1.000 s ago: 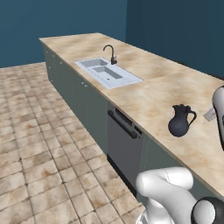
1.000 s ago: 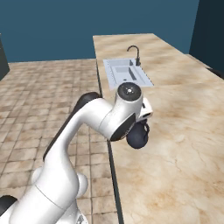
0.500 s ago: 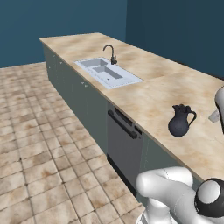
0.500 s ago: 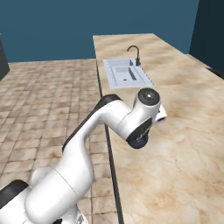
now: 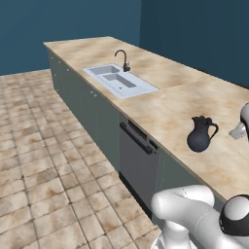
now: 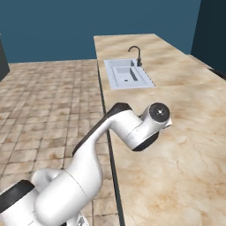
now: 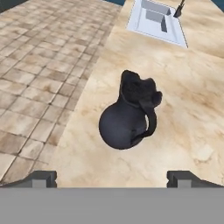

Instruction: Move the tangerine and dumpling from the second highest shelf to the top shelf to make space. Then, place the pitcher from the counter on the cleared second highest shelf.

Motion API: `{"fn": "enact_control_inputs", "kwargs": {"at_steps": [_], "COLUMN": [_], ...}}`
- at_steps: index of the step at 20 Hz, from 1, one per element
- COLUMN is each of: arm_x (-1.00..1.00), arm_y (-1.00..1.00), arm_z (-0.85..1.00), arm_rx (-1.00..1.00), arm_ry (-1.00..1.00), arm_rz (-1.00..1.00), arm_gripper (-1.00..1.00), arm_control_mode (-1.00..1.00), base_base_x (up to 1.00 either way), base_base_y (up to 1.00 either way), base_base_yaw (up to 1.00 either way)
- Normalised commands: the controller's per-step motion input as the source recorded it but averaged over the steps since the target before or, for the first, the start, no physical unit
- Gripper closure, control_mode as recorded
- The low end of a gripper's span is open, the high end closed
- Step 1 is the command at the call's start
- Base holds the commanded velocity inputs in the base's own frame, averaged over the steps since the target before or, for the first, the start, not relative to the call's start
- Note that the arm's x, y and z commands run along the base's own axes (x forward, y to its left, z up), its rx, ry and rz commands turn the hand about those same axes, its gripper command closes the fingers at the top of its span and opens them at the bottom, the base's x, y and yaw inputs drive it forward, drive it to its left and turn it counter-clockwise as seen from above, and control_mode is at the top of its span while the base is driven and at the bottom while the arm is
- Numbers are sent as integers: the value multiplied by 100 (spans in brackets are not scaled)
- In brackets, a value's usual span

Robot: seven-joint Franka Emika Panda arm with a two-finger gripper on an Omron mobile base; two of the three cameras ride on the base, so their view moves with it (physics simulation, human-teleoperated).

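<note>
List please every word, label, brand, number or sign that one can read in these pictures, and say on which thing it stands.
None: no readable text appears anywhere.
The dark pitcher is plain.
The counter, the sink and the cabinet fronts bear no label, number or sign.

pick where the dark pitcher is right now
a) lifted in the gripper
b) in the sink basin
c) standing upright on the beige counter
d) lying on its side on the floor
c: the pitcher stands upright on the counter, apart from the sink, and the hand view shows it ahead of the open gripper, not between the fingers.
</note>
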Motion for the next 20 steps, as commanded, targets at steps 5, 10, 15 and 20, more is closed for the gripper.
{"fn": "enact_control_inputs", "kwargs": {"at_steps": [5,10,15,20], "arm_x": [14,5,8,16], "arm_y": [0,0,0,0], "arm_z": [0,0,0,0], "arm_rx": [13,11,9,6], "arm_ry": [-12,-14,-15,-5], "arm_rz": [15,21,20,9], "arm_gripper": [-100,-100,-100,-100], "arm_control_mode": [-100,-100,-100,-100], "base_base_x": [0,0,0,0], "base_base_y": [0,0,0,0], "base_base_yaw": [0,0,0,0]}}
